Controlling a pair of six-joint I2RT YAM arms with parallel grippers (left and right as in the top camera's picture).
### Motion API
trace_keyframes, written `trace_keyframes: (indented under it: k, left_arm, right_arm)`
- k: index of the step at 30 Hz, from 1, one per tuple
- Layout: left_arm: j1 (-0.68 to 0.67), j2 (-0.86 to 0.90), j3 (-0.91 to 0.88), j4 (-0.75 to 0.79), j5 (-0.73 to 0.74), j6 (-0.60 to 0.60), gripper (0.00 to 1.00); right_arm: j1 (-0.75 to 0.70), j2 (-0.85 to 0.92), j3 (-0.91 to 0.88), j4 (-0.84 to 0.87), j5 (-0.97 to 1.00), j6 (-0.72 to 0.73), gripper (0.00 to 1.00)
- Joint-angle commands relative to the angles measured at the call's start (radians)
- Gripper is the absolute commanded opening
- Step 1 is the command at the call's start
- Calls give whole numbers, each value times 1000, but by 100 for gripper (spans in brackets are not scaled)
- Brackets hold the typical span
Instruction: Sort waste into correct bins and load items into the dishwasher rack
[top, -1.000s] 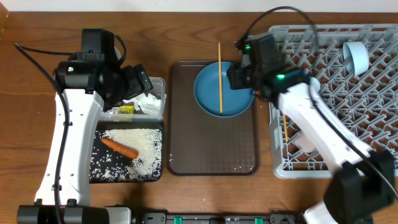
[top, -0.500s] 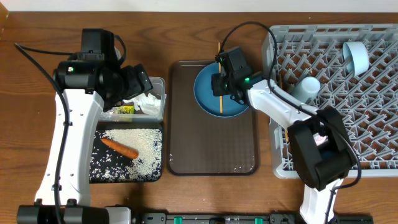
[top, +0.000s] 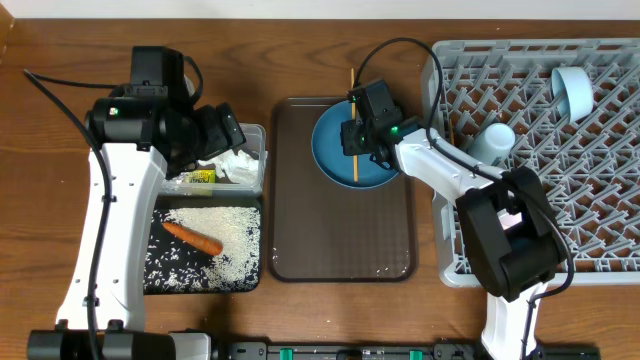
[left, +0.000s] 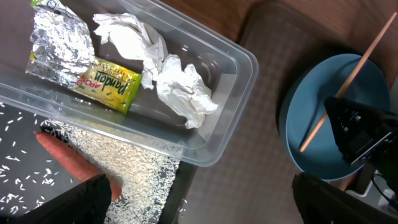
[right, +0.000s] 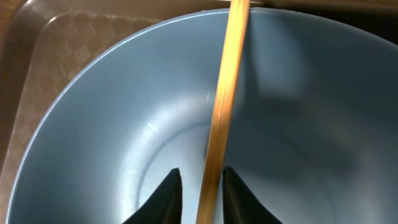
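My right gripper (top: 355, 135) is low over the large blue plate (top: 335, 165) on the brown tray. In the right wrist view its fingers (right: 202, 180) are closing on a wooden chopstick (right: 225, 87) that lies across the plate (right: 112, 124). My left gripper (top: 225, 130) is open and empty above the clear tub (top: 258, 135). The tub holds white napkins (left: 168, 74) and the foil wrapper (left: 62, 43). The black tray (top: 150, 282) holds the carrot piece (top: 192, 238) and rice (top: 235, 250). A light blue cup (top: 572, 88) lies in the grey rack (top: 590, 200).
The brown serving tray (top: 340, 240) lies between the bins and the rack. Another pale cup (top: 493, 140) stands in the rack near its left side. My right arm reaches over the rack's left edge. Cables trail at the back.
A second ago my right gripper was beside the plate's right edge. It swung left and came down over the chopstick, then stayed there. The left arm has not moved.
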Motion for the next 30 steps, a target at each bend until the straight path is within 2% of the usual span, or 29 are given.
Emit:
trace_keyframes:
  k: [1,11,18,25,30]
  left_arm:
    - [4,-14,24,-2,6,-2,95]
    - [4,-14,24,-2,6,-1,95]
    - [4,-14,24,-2,6,-1,95]
    - [4,-14,24,-2,6,-1,95]
    - [4,-14,24,-2,6,-2,95]
  right_arm:
    - [6,10,-1,4,17,3,13]
    - [4,-3,2,4,12,18,3]
    - [4,-142,2,-56,13,16,1]
    - [-16,-370,2,-270,18,-59,1]
    - [-60,-498,2,-453,108,-83,1]
